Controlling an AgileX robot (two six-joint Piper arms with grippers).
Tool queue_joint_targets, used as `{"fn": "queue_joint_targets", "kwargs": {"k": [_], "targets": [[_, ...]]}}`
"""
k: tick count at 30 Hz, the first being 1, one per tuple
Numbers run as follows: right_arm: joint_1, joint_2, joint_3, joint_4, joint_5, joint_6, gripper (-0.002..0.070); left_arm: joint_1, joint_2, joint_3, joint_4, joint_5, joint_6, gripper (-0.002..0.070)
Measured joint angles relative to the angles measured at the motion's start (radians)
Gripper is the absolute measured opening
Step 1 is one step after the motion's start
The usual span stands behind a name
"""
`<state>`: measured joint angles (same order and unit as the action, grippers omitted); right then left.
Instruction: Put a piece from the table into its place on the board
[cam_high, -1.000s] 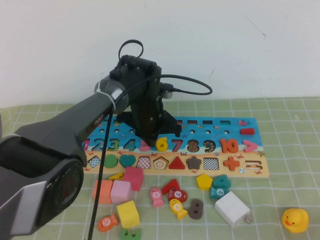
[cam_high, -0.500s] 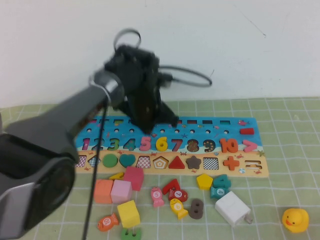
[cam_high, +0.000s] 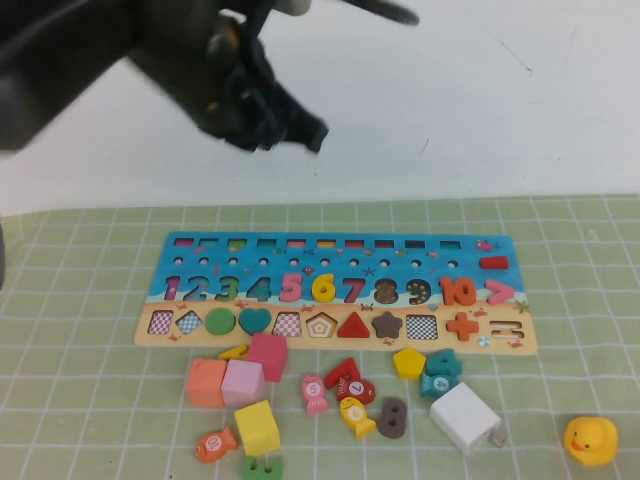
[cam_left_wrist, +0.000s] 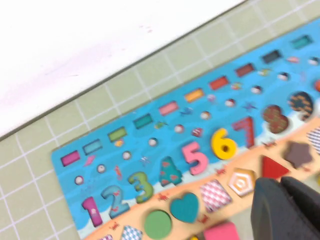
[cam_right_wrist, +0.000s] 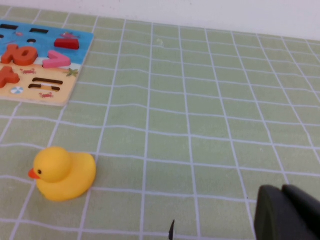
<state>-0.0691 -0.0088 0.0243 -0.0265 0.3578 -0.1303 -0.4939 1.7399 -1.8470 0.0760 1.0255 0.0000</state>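
Though blurred — left hand (cam_high: 262, 100) aloft.

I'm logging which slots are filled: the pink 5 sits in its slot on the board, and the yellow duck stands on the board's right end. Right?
Not quite. The pink 5 is in its slot on the board, but the high view shows the yellow duck on the green mat, off the board. The left tool hangs above; the right tool hovers near the duck.

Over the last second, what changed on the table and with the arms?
The left gripper rose from just above the pink 5 and pulled back up-left, leaving the 5 seated in the board. The loose pieces and duck stayed put. The right gripper shows only in its wrist view, near the duck.
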Motion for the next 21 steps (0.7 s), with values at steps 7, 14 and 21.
{"fn": "queue_joint_targets", "kwargs": {"k": [7,14,21], "targets": [[0.000,0.000,0.000,0.000,0.000,0.000,-0.0001,-0.061,-0.369,0.475,0.000,-0.228,-0.039,-0.0001],[0.000,0.000,0.000,0.000,0.000,0.000,-0.0001,-0.064,-0.712,0.809,0.000,-0.296,-0.113,-0.0001],[0.000,0.000,0.000,0.000,0.000,0.000,-0.0001,-0.064,-1.106,1.035,0.001,-0.290,-0.140,-0.0001]]}}
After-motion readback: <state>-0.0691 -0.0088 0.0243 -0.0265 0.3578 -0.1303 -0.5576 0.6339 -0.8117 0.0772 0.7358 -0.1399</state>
